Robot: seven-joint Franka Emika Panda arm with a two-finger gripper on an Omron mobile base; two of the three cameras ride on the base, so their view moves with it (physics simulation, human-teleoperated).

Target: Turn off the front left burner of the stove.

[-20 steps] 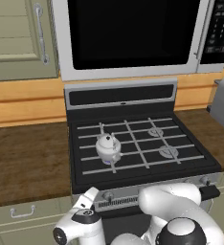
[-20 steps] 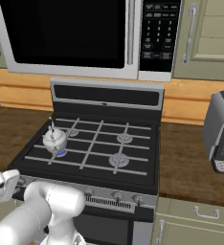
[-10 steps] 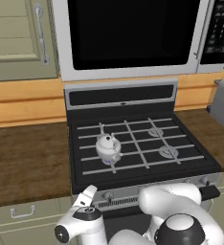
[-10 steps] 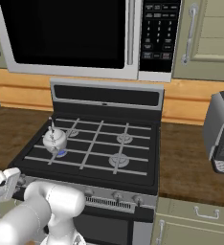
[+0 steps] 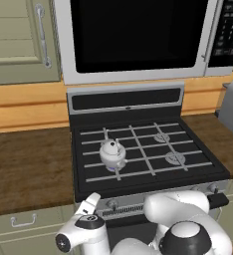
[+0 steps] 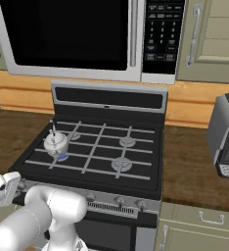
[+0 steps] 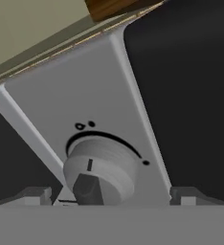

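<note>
Jaws spread wide: in the hand view your two fingertips (image 7: 32,195) sit at the bottom corners, well apart, with a round silver knob (image 7: 100,171) between them and nothing pinched yet. Gripper (image 7: 109,197) is aimed straight at that knob on the silver front strip (image 7: 85,105) of the stove (image 5: 138,149), close in. Judgement: you're lined up to close on it and twist, so this is the approach step, grasp not yet made.

Knob has a dark pointer mark on its face and a black arc with small dots above it; can't read which setting it's on.

Front left burner (image 6: 62,157) sits near the front left corner of the cooktop, faint blue glow showing under a small white kettle (image 5: 112,153) that stands on the grate over it. So the flame looks on, task not done. Kettle lid is on; contents hidden, can't tell if anything's inside.

Arm (image 5: 178,214) is folded low in front of the stove, hand down at the left end of the knob strip, which fits the knob for a left burner. Can't confirm it's the front-left one rather than the rear-left.

Microwave (image 5: 133,35) hangs above; toaster (image 6: 226,137) on the countertop at the right edge. Neither matters here.
</note>
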